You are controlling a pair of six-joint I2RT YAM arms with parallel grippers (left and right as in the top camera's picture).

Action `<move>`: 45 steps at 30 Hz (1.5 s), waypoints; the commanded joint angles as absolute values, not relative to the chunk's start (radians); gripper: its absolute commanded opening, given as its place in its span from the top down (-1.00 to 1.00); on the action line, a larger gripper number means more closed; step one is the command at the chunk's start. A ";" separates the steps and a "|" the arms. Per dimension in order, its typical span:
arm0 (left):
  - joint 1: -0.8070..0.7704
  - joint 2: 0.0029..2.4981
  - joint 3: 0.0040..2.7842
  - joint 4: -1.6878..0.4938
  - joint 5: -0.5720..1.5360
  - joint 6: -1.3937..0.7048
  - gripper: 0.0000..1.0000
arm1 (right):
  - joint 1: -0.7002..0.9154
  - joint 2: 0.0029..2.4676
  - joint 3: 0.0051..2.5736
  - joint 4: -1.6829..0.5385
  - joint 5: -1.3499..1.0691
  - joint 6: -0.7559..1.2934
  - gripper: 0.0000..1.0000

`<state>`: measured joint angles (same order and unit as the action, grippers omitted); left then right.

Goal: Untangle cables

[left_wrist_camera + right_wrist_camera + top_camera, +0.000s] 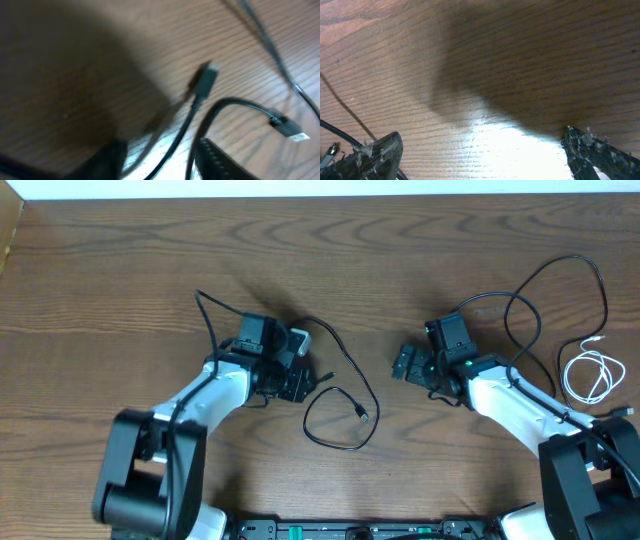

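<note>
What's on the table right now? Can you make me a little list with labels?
table: brown wood
white cable: coiled, far right
middle black cable: loose loop, plug end showing
right black cable: big loop near the white one
left fingers: either side of the middle black cable; grip unclear
right fingers: open, holding nothing

black cable (362,413) looped centre, white cable (588,376) coiled — right

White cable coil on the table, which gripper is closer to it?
Right. The right gripper sits left of the white cable coil; the left gripper lies much farther left, by the black cable.
</note>
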<state>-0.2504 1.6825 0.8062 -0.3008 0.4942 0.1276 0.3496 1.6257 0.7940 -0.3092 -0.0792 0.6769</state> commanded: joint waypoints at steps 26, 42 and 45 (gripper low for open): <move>-0.248 1.718 0.800 -0.393 0.538 0.216 0.50 | 0.368 1.616 0.788 -0.306 -0.098 0.683 -0.98; -0.248 1.707 0.804 -0.391 0.539 0.212 0.85 | 0.368 1.616 0.788 -0.277 -0.551 0.492 0.61; -0.248 1.686 0.804 -0.393 0.539 0.212 0.85 | 0.368 1.616 0.788 -0.347 -0.560 0.492 0.72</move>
